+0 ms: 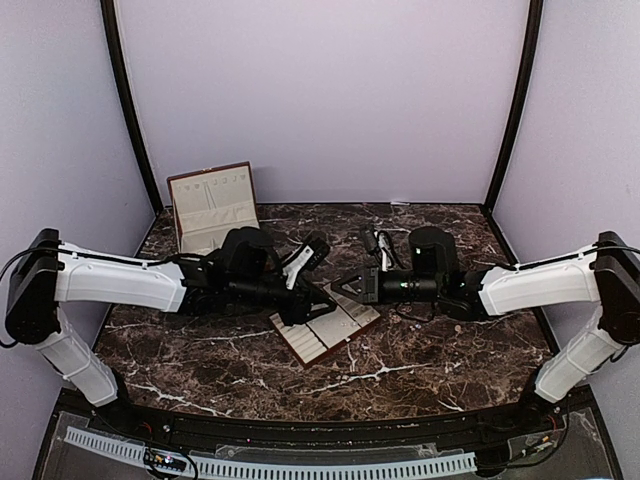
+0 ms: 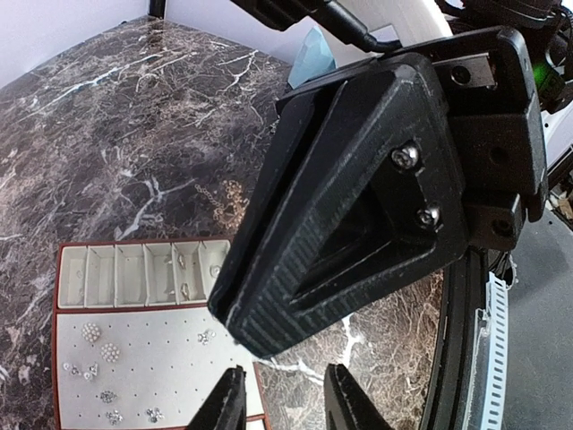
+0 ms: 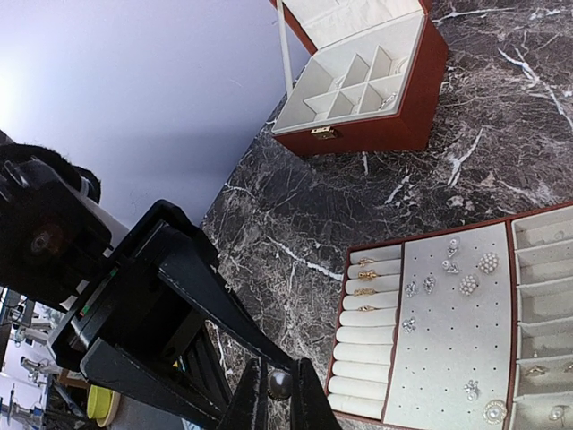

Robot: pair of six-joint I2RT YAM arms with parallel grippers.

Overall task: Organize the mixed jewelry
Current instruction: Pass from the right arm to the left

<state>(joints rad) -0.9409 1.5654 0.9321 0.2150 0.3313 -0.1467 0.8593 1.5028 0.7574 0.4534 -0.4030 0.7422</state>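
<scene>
Pinched on what looks like a stud [image 3: 280,384], the right tool [image 3: 280,371] should hold still while the open left tool [image 2: 285,373] closes on the stud to take it over.

Shiny metal jewelry [image 3: 488,262], glossy marbled table [image 3: 295,224]

Soft, even light falls from above in the overhead view, so the lavender walls [image 1: 320,90] read bright. The dark marble table [image 1: 420,350] carries only a faint sheen, and shadows barely show on it. In the right wrist view the wall washes out pale at 10 o'clock and the right gripper [image 3: 276,376] at 6 o'clock is soft from nearness, while the cream tray [image 2: 134,358] at 8 o'clock in the left wrist view is bright yet sharp.
</scene>
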